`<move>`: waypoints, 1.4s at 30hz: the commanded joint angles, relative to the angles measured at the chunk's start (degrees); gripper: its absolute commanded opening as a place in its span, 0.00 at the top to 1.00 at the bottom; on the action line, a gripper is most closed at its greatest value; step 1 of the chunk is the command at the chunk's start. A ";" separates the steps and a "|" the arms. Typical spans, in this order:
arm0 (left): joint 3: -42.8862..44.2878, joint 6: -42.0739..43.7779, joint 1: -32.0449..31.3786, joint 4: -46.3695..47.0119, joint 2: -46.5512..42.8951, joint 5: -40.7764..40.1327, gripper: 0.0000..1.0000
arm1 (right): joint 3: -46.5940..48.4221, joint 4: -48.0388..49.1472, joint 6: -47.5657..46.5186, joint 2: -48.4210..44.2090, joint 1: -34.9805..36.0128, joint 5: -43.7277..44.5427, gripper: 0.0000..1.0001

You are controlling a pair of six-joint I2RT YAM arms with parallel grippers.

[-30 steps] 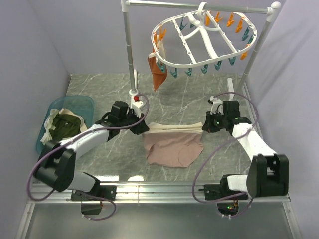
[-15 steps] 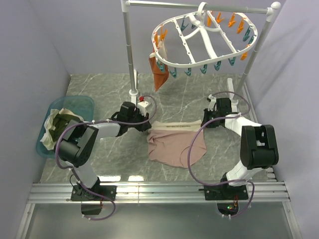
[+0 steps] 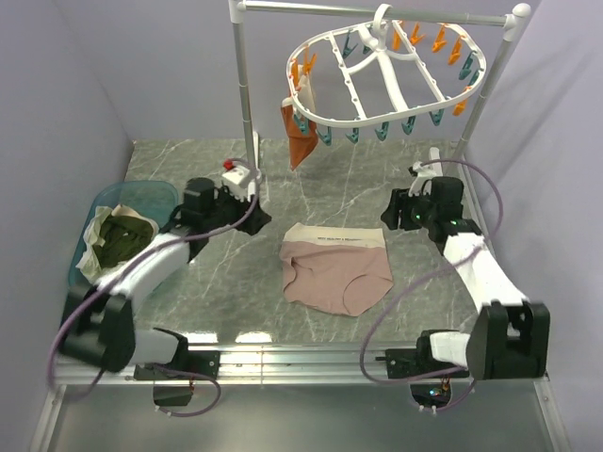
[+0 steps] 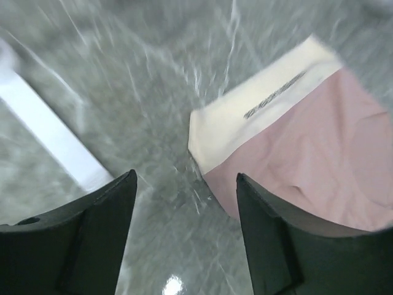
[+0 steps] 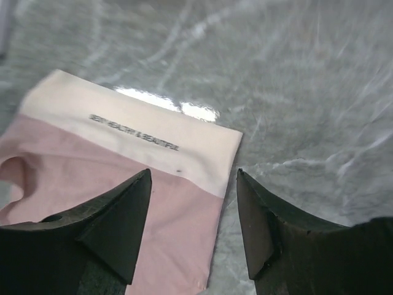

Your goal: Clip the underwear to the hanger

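Note:
The underwear (image 3: 336,271) lies flat on the marble table, pale pink with its cream waistband (image 3: 336,235) on the far side. The white oval hanger (image 3: 386,75) hangs from the rail above, rimmed with orange and teal pegs. My left gripper (image 3: 256,209) hovers open to the left of the cloth; in the left wrist view the gripper (image 4: 185,177) has bare table between its fingers, with the underwear (image 4: 307,141) to the right. My right gripper (image 3: 388,218) is open at the waistband's right end. In the right wrist view that gripper (image 5: 193,172) stands above the underwear's corner (image 5: 123,166), holding nothing.
A teal basin (image 3: 165,193) at the left holds an olive-green cloth (image 3: 121,237). A rust-orange garment (image 3: 300,137) hangs clipped at the hanger's left end. The white pole stand (image 3: 247,94) rises behind my left gripper, and another pole (image 3: 485,85) stands at the right.
Both grippers have opened and let go of the waistband ends. The underwear has dropped and now lies flat. Both arms have drawn back outward from it.

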 commanded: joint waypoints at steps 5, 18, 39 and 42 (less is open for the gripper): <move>-0.48 2.35 0.30 -8.72 -21.21 5.60 0.25 | 2.31 -6.71 -4.87 -16.63 -0.60 -7.44 0.34; 0.41 -8.20 -9.53 10.58 -22.74 -1.77 0.25 | 10.21 -12.60 -0.31 -33.26 -0.51 -6.74 0.22; 26.51 -26.28 -3.22 20.09 1.53 -4.69 0.44 | 16.73 -2.24 0.49 -26.22 9.50 -2.71 0.32; 29.41 -27.54 -2.42 19.12 3.82 -2.93 0.51 | 12.95 3.73 -1.79 -26.84 14.86 0.72 0.35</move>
